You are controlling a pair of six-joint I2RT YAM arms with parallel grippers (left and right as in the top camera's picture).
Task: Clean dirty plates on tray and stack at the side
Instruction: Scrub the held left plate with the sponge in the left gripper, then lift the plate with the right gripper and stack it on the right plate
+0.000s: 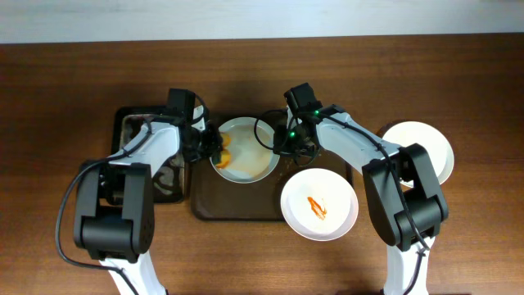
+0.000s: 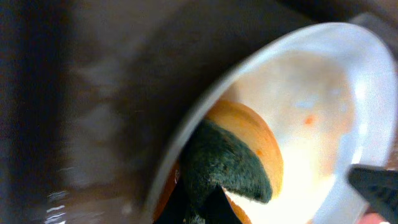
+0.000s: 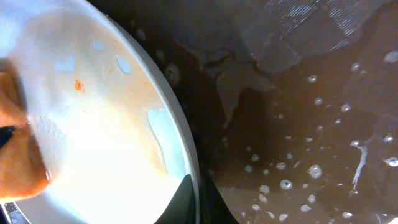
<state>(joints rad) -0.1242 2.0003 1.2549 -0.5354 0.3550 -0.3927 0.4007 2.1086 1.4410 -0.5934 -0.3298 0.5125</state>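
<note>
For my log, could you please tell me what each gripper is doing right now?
Left gripper: closed on the sponge.
Right gripper: closed on the plate rim.

Both arms rise from the near edge of the desk and bend in toward the middle. The left arm (image 1: 139, 156) ends in the left gripper (image 1: 213, 149), its jaws pinched on a sponge (image 2: 227, 165). The right arm (image 1: 352, 143) ends in the right gripper (image 1: 278, 149), its jaws pinched on the rim of a plate (image 3: 93, 124).
</note>
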